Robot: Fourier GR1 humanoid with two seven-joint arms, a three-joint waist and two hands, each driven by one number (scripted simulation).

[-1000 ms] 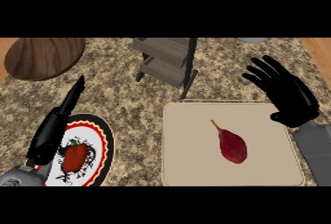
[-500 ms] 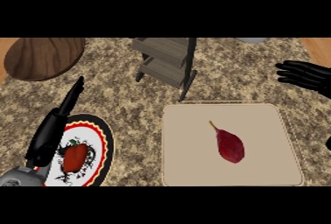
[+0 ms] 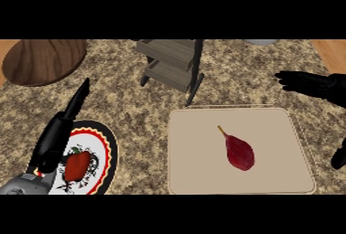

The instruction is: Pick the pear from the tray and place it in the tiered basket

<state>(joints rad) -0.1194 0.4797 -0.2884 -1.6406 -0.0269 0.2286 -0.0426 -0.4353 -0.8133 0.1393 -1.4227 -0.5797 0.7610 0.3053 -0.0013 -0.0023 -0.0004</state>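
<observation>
One pear (image 3: 239, 154) on tray (image 3: 196, 178), well apart from right hand (image 3: 307, 83).

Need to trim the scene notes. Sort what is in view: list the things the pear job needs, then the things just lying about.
For the job: pear, tray, tiered basket, right hand.
Lying about: plate with a red item, wooden board, left hand.

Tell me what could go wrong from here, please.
1. The right robot hand is beside the tray, not above the pear; it may reach badly.
2. The pear lies flat, so fingers may push it along the tray.
3. The tiered basket has dark posts that a carried pear might hit.
</observation>
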